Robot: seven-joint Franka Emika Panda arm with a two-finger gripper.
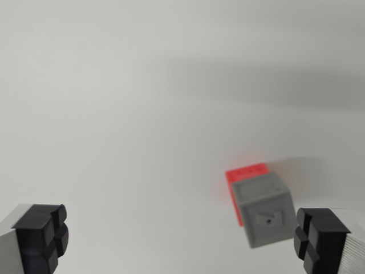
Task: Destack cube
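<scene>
Two black rubber pads sat closest to the lens, one in each lower corner of the wrist view: the left fingertip (41, 237) and the right one (319, 240), each mounted on a pale grey finger body. They belonged to the claw (180, 238), which stood spread wide with two cubes showing near its right tip and only bare surface in the rest of the gap.

Just beyond the right pad, and near it without touching, was the grey cube (263, 212). It lay slightly turned, its far side face showing a shallow square recess and its top face carrying a small raised mark with a dark hole. It sat on top of a red cube (245, 172), of which only a strip along the far side and a thin sliver down the wrist view's left side were visible; the rest was hidden under the grey one. The stack was therefore still together, the grey block resting on the red.

Both cubes stood on a plain white bench (125, 114), whose edges and corners lay outside the picture, so their place on it could not be told. A soft shadow stretched from the stack towards the wrist view's right, and a broader dim band crossed the bench farther back.
</scene>
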